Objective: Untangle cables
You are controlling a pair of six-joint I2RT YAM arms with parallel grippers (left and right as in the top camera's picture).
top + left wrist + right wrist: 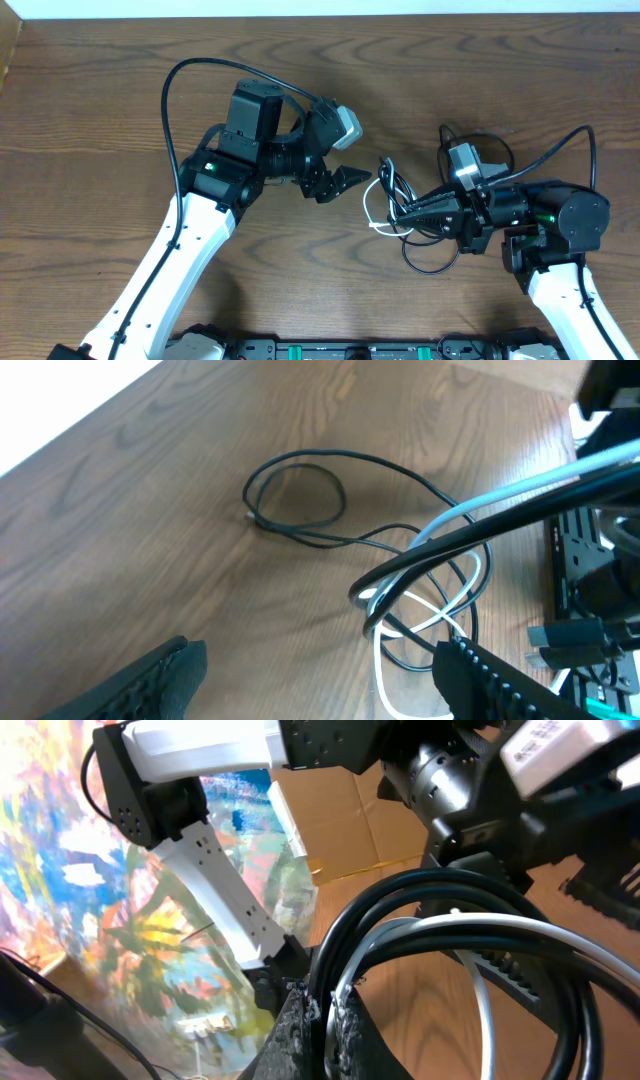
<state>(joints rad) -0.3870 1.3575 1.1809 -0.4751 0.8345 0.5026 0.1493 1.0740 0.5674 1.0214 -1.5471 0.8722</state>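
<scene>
The cables (394,196) hang tangled over the wooden table between my arms: thin black loops and one white cord (372,216). My right gripper (402,212) is shut on the bundle. In the right wrist view its fingers (327,1025) pinch black and white strands (440,920) that arch up over the wood. My left gripper (348,181) is open and empty just left of the tangle. In the left wrist view its fingers (320,685) are wide apart. There the strands (455,530) rise toward the right, a black loop (298,490) lies flat behind, and the white cord (383,665) curls near the right finger.
A loose black loop (432,262) trails toward the table's front under my right arm. Thicker black arm cables arc over both arms (200,66) (560,145). The table's far edge (320,14) runs along the top.
</scene>
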